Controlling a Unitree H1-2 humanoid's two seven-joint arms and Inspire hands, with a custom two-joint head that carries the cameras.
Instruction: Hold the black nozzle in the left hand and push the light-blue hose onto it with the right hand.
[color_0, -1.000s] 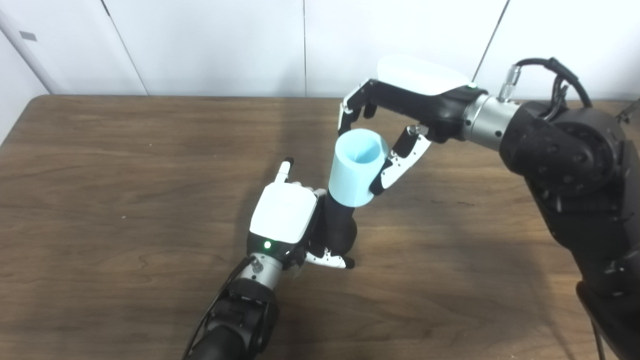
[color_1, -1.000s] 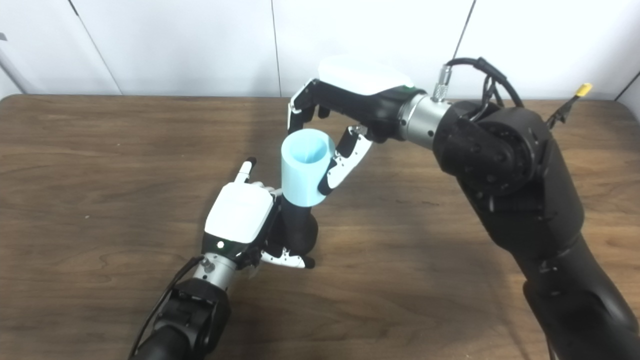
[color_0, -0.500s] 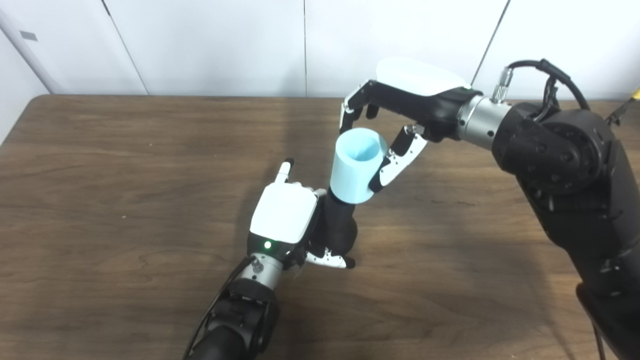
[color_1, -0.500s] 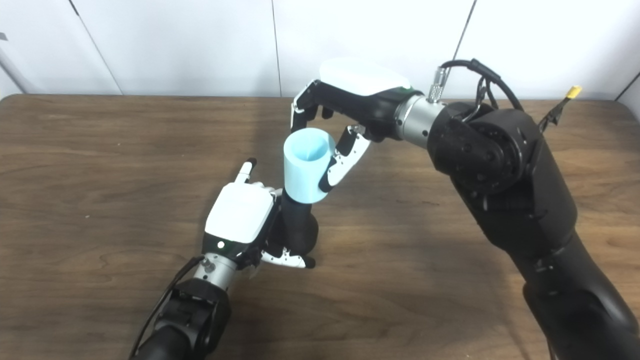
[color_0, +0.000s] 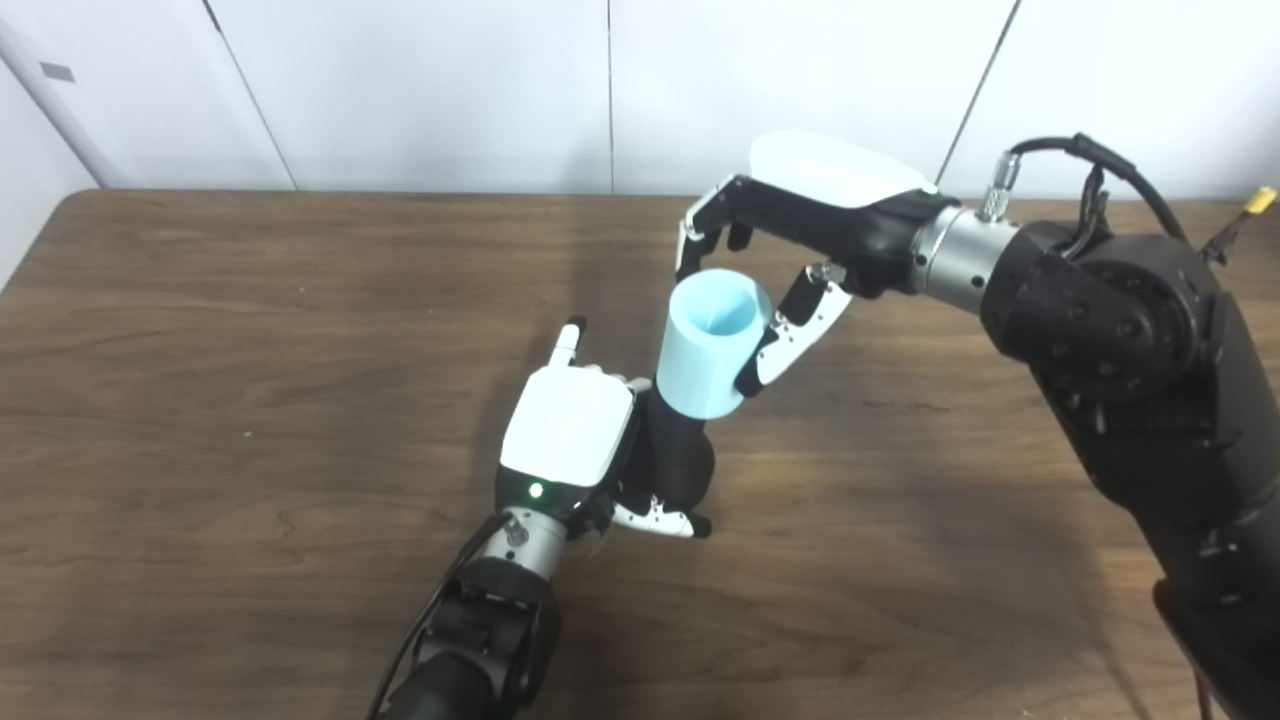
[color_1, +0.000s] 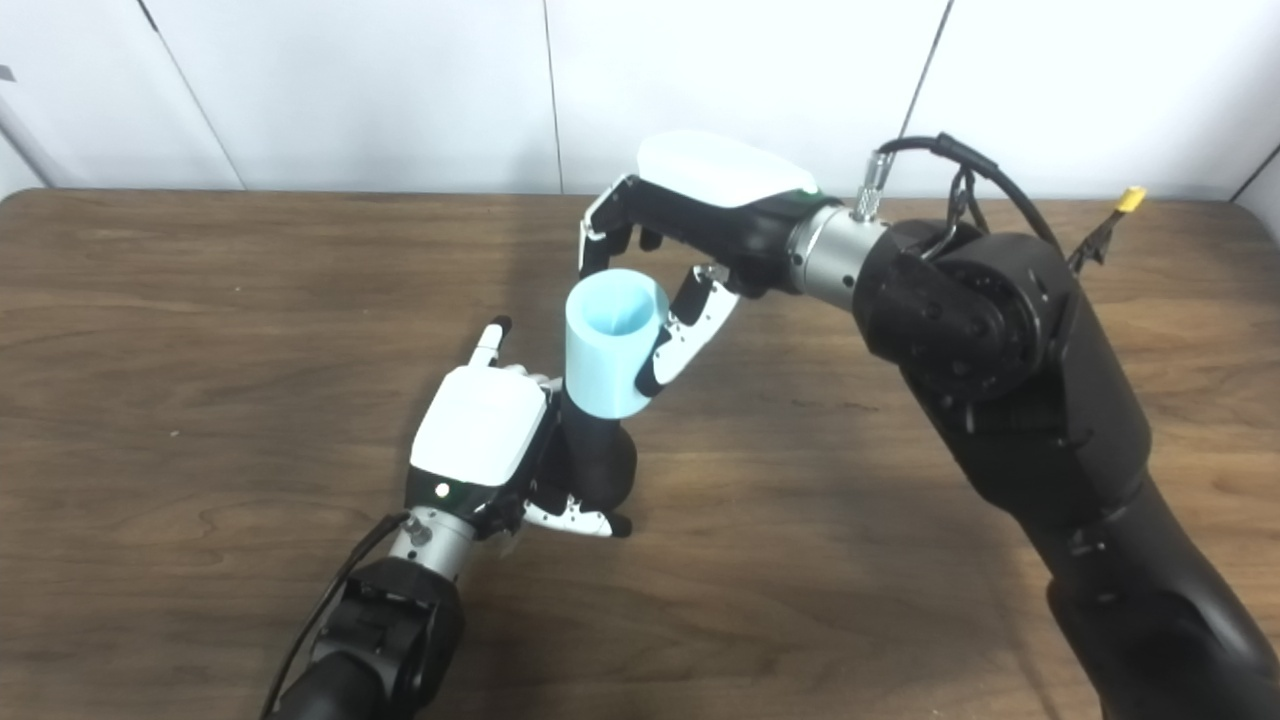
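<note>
The hose (color_0: 708, 345), a short light-blue sleeve that looks light and fairly stiff, sits with its lower end over the top of the nozzle (color_0: 678, 455) at mid-table. The right hand (color_0: 800, 240) pinches its sides, thumb at 3 o'clock, fingers at 12. That smooth wall may slip; a grip near the rim seems best. The left hand (color_0: 572, 430) is wrapped around the nozzle on the table (color_0: 200, 350).
</note>
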